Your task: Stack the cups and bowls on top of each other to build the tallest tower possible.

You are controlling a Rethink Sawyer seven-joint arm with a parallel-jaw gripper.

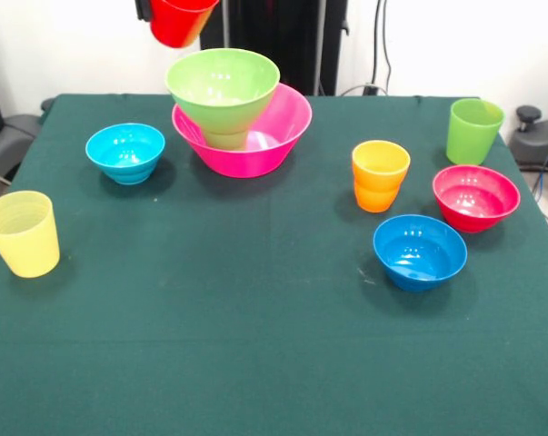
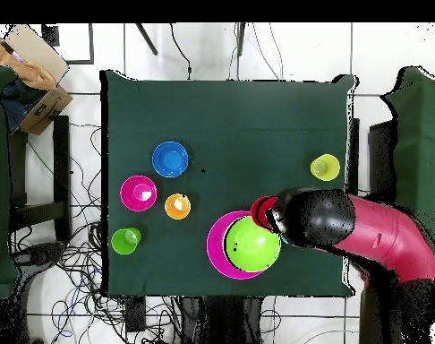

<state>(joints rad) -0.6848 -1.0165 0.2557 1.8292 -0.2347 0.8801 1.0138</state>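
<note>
No readable text, no labels, no brands, no numbers, no signs on cups, bowls or table

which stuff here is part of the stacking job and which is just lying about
Job:
- pink bowl, green cup, lime bowl: the stack
- red cup, up at the end effector
- yellow cup, orange cup, lime cup
- light blue bowl, blue bowl, magenta bowl

Lying about:
- cardboard box
- floor cables
</note>
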